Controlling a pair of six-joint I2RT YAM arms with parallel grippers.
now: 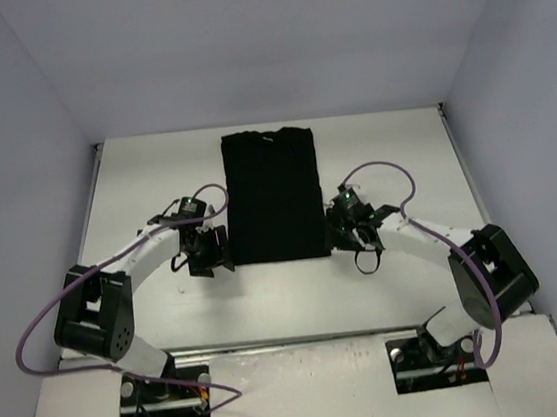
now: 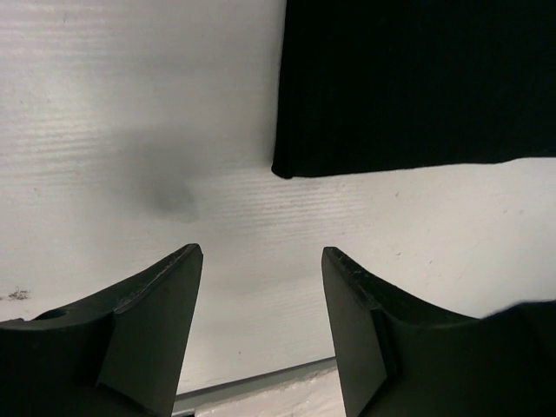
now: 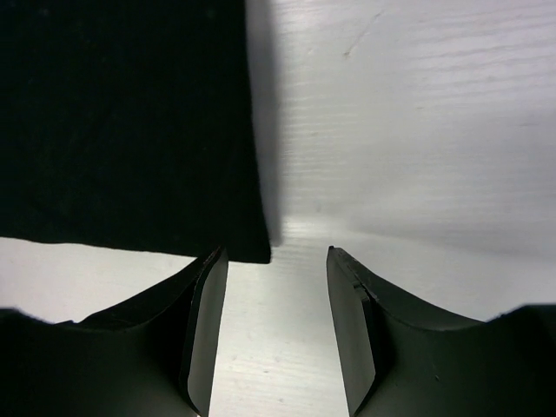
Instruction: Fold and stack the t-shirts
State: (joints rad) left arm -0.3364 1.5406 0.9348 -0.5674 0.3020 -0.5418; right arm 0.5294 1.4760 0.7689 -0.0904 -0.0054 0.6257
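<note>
T-shirt [image 1: 273, 194] lies flat on the white table [image 1: 393, 155], in the middle of it and toward the far side from the arm bases. It is plain black and is folded into a long, narrow rectangle with straight edges; the sleeves do not stick out at the sides. The cloth looks smooth. Its long axis runs from the near side to the far side of the table. The collar end points away from the arms, where a small light mark shows at the far edge, and the straight hem end points toward the arms.

The left gripper [image 1: 214, 256] is low over the table, just beside the near left corner of the T-shirt. Its jaws are spread, with bare table between them, and the corner lies a little ahead of them, not touching. The right gripper [image 1: 347, 233] is just beside the near right corner. Its jaws are spread too and hold nothing. The corner lies very close to the tip of one finger [image 3: 208, 287]; whether they touch cannot be told.
</note>
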